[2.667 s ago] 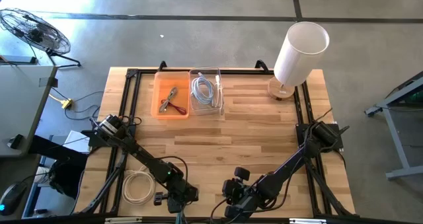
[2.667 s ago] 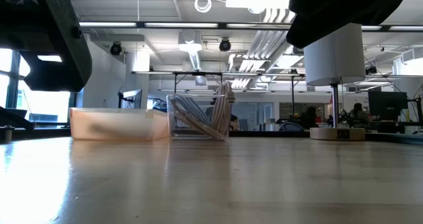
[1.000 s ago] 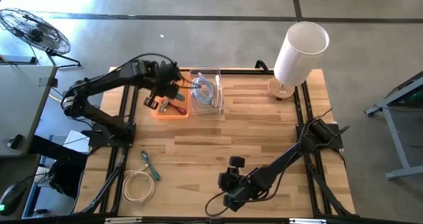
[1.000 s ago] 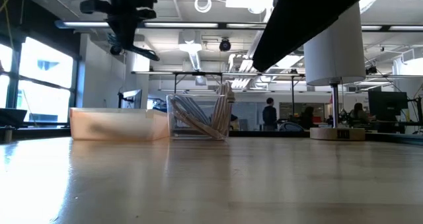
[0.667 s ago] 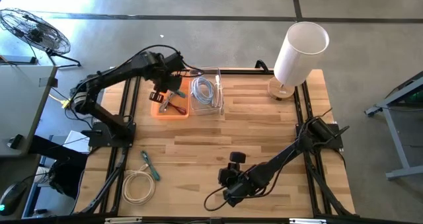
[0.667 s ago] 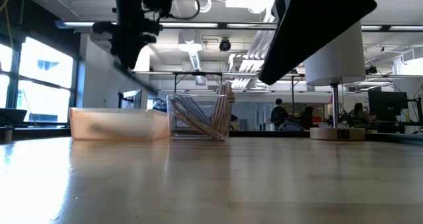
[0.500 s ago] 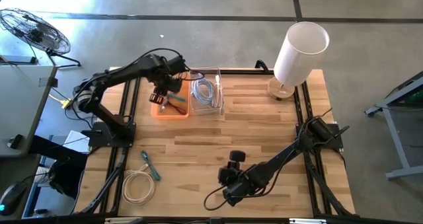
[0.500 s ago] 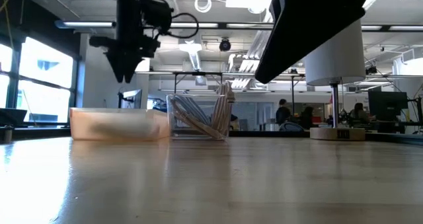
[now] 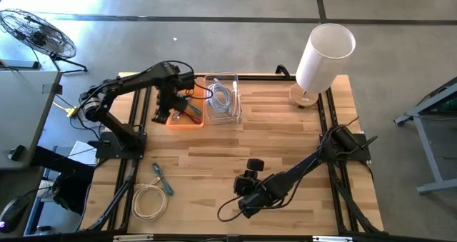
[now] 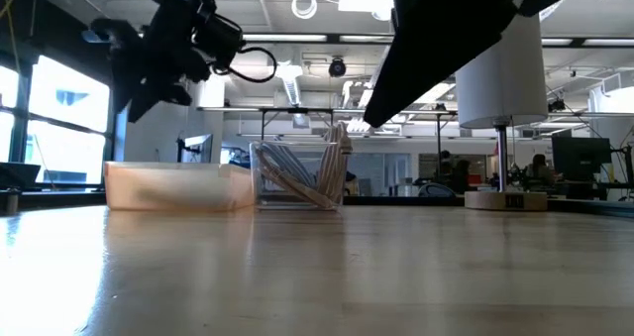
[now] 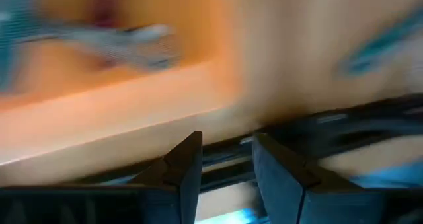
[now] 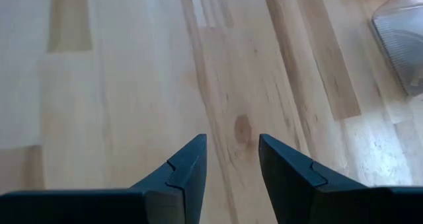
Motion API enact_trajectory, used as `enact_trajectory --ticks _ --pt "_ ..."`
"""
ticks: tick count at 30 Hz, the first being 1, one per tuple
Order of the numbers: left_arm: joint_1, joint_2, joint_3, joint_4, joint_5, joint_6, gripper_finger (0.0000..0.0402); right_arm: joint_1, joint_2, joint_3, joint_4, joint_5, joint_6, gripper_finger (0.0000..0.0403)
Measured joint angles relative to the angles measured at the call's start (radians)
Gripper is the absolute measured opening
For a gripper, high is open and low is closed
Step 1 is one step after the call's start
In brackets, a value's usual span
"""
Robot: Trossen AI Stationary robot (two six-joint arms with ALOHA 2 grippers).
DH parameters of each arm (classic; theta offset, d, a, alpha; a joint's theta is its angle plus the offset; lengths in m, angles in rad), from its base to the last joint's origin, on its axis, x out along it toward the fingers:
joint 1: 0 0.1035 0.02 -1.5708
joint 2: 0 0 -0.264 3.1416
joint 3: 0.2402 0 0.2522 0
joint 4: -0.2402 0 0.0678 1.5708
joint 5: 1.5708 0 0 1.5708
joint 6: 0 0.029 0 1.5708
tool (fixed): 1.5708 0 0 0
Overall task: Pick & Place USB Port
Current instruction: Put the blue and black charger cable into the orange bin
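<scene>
Toward the upper left of the high view, the left gripper (image 9: 163, 112) hangs over the left edge of the orange tray (image 9: 173, 121), which holds red and teal hand tools; whether a USB part is among them cannot be told. The clear bin (image 9: 233, 79) touching the tray's right side holds a coiled white cable (image 9: 220, 97). The left wrist view adds what the overhead cannot: its fingers (image 11: 187, 164) stand slightly parted with nothing between them, above the tray's rim. The right wrist view likewise shows the right gripper (image 12: 231, 161) a little open and empty over bare wood, in the lower middle of the high view. At lower left lie a white cable coil (image 9: 146, 200) and a teal tool (image 9: 159, 177). Half a second ago the left gripper sat farther right, over the tray's middle; the right gripper has barely shifted.
</scene>
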Motion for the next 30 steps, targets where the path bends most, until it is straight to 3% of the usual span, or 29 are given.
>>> enact_trajectory --ticks 4,7,16,22,25,30 --pt "-0.053 -0.026 -0.053 -0.012 0.367 -0.044 0.0131 -0.009 0.0 0.0 0.008 0.002 0.0 0.0129" --pt "-0.156 -0.049 -0.108 -0.022 0.493 -0.041 0.0131 -0.009 0.0 0.0 0.009 0.002 0.0 0.0129" --pt "-0.575 -0.114 -0.278 0.046 0.384 -0.372 0.0131 0.007 0.0 0.0 0.012 0.001 0.0 0.0129" --pt "-0.853 -0.125 -0.317 0.211 0.219 -0.584 0.0131 0.008 0.0 0.0 0.016 -0.002 0.0 0.0129" --pt "-0.964 -0.125 -0.318 0.297 0.101 -0.686 0.0131 0.012 0.0 0.0 0.018 -0.002 0.0 0.0129" --pt "-1.096 -0.124 -0.318 0.367 0.073 -0.857 0.0131 0.019 0.0 0.0 0.023 -0.002 0.004 0.0129"
